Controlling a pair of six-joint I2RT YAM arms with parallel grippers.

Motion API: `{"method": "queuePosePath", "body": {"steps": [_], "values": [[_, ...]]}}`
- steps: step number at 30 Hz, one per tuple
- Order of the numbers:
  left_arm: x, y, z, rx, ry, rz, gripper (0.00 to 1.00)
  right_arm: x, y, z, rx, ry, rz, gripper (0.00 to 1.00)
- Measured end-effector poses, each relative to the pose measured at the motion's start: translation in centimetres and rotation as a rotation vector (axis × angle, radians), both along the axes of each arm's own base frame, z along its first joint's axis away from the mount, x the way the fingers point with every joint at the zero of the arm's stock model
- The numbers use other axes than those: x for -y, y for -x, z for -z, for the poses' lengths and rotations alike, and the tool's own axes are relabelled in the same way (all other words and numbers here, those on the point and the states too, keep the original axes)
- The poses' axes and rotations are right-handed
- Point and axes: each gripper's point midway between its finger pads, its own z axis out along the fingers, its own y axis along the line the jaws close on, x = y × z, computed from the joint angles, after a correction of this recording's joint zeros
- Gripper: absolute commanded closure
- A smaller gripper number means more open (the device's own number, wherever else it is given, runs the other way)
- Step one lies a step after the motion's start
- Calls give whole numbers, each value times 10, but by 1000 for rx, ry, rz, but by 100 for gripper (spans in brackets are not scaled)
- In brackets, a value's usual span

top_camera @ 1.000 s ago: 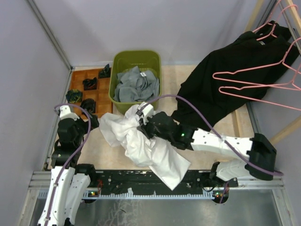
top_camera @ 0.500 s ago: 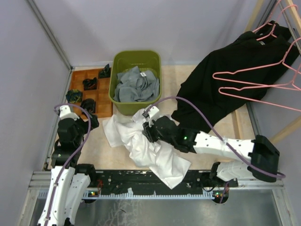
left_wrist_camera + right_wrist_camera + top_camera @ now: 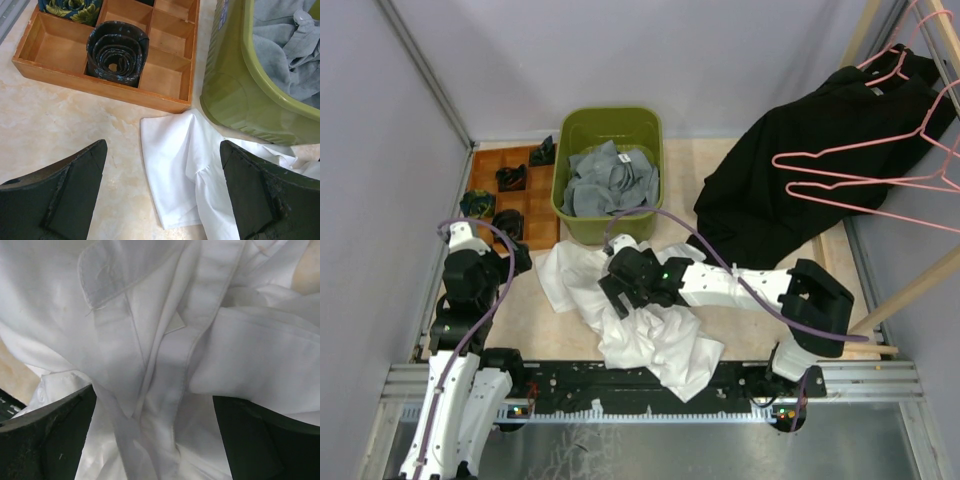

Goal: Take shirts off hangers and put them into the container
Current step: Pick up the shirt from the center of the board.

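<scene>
The table (image 3: 695,160) carries a white shirt (image 3: 660,345), green tub (image 3: 610,113) and wooden tray (image 3: 535,205).

white shirt (image 3: 665,350): crumpled heap, lies on the table (image 3: 50,115) just in front of the container, one edge reaching its base
grey shirt (image 3: 610,185): bunched up inside the container, covers most of its bottom
black shirts (image 3: 790,170): dark draped mass at right, lower end down on the table; count unclear
hangers (image 3: 860,180): thin pink wire, triangular, at right, across the black cloth
container (image 3: 610,115): olive-green tub, upright, thick rim, rounded corners
</scene>
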Motion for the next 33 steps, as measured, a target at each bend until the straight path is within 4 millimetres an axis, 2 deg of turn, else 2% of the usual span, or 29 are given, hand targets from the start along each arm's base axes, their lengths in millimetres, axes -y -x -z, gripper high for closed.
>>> {"method": "queuePosePath", "body": {"steps": [4,8,9,12,16,19,20,22,24,26,30,32,33], "values": [[1,0,1,-3,1,5,1,4,-6,8,10,40,22,1],[1,-1,2,-9,0,6,1,8,-6,50,-55,130,23,2],[1,-1,2,-9,0,6,1,9,-4,61,-82,145,28,6],[1,-1,2,-11,-1,7,1,1,-7,62,-82,127,11,26],[1,-1,3,-15,-1,10,1,-3,-8,61,-66,123,-18,72],[2,-1,4,-19,-1,12,1,-6,-9,58,-44,110,-36,93],[2,-2,5,-20,-1,13,1,-7,-10,56,-28,99,-42,98],[2,-2,5,-21,0,13,1,-1,-8,47,12,64,-59,100],[2,-2,5,-22,0,13,1,4,-6,23,74,-16,-82,100],[2,-2,5,-22,0,13,1,4,-8,-11,152,-117,-104,100],[2,-2,5,-22,0,14,1,-8,-19,-122,401,-391,-155,100],[3,-2,5,-22,0,15,1,-5,-22,-177,532,-499,-167,100],[3,-2,5,-22,1,16,1,-3,-23,-197,582,-530,-168,100]]}}
